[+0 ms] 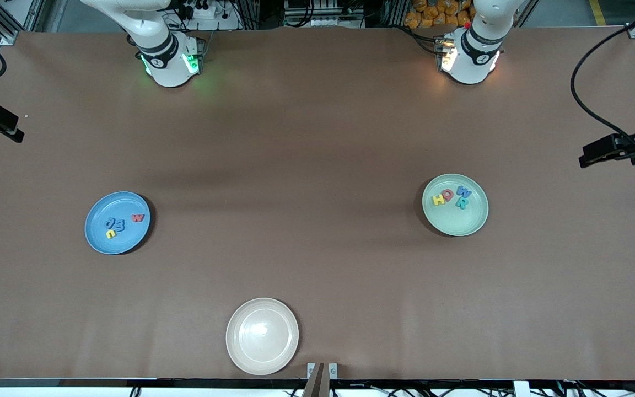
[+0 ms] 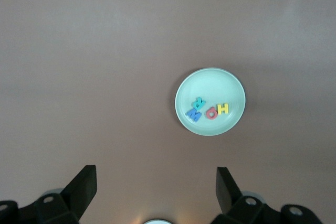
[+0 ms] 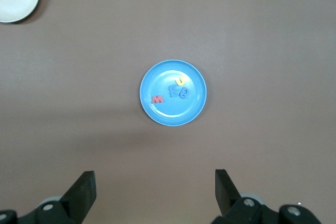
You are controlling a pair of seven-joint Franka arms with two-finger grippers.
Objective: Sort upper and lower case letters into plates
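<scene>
Front view: letters (image 1: 451,198) in both plates (image 1: 455,223) (four each).

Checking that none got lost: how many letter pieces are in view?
8: four in the blue plate, namely red, two blue, yellow; four in the mint plate, namely yellow, red, blue, teal.

even bright overhead light, soft shadows, slightly soft wrist views.

Four letters (image 1: 122,223) are seen in the blue plate (image 1: 97,234) toward the right arm's end of the bench (image 1: 306,165); four letters (image 1: 451,197) lie in the mint plate (image 1: 461,223); a cream plate (image 1: 262,336) sits nearest the camera.
</scene>
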